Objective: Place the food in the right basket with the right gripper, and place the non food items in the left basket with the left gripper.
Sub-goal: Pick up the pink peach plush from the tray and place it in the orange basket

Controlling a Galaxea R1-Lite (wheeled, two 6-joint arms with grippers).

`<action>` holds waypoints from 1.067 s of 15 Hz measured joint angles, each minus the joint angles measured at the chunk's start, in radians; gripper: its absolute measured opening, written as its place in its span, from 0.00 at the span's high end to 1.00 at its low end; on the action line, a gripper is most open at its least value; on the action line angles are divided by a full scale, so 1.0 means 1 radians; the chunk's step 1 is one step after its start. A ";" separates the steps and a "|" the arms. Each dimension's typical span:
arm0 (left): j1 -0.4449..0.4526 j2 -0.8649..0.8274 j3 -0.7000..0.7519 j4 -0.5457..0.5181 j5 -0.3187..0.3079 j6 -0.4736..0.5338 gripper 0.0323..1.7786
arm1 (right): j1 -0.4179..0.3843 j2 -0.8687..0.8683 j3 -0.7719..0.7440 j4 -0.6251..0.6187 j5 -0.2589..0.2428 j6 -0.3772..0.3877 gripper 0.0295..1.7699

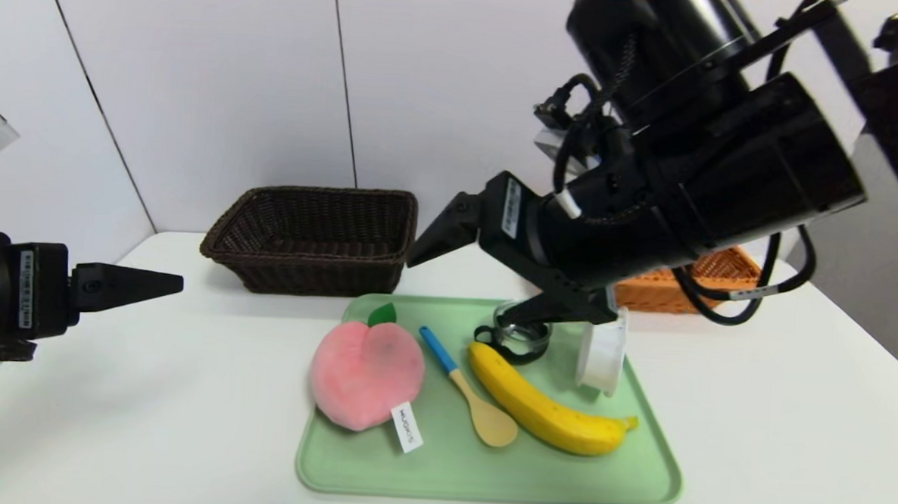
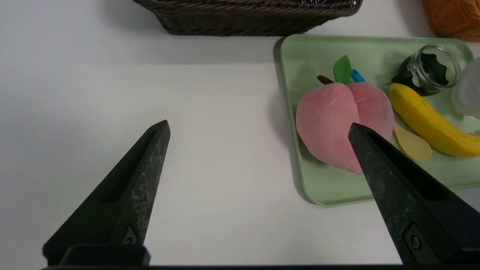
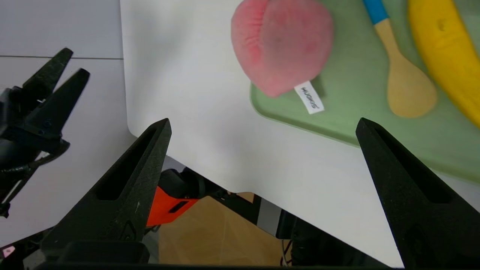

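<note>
Tray [image 1: 485, 477], green, on white table [image 1: 198, 438]; we take clock from tray ctr, 12 = far side, as in head view. Nearest: banana [image 1: 541, 404], yellow, mostly ~3–4 o'clock, stem end at 4. Spoon [image 1: 487, 420] beside it, tan bowl ~6, blue handle aimed at 11. Pink plush peach [image 1: 364, 373] ~9–10, white tag out toward its 5, green leaf at its 12. Farther: white tape roll [image 1: 602, 357] ~2; glass cup w/ blk handle [image 1: 525, 331] ~1, near banana's far end. We note all five on tray.

L gripper [image 2: 260, 122] ~10, off tray, over table; jaws wide, nothing held. R gripper [image 1: 455, 294] ~11, above tray's far edge; jaws wide too, nothing held.

Farthest: L basket [image 1: 319, 277], dk brown woven, ~11 beyond tray; we see no item in it. R basket [image 1: 648, 295], orange woven, ~1–2 beyond tray, partly hidden by R arm [image 1: 687, 179]; can't tell contents.
</note>
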 joint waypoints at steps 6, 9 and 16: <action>-0.031 0.044 -0.003 0.062 0.000 -0.037 0.05 | 0.095 0.217 -0.058 -0.099 -0.069 0.043 0.04; -0.031 0.050 0.007 0.066 0.000 -0.039 0.05 | 0.100 0.282 -0.060 -0.121 -0.076 0.055 0.04; -0.031 0.049 0.017 0.064 -0.002 -0.040 0.05 | 0.071 0.348 -0.060 -0.164 -0.096 0.183 0.04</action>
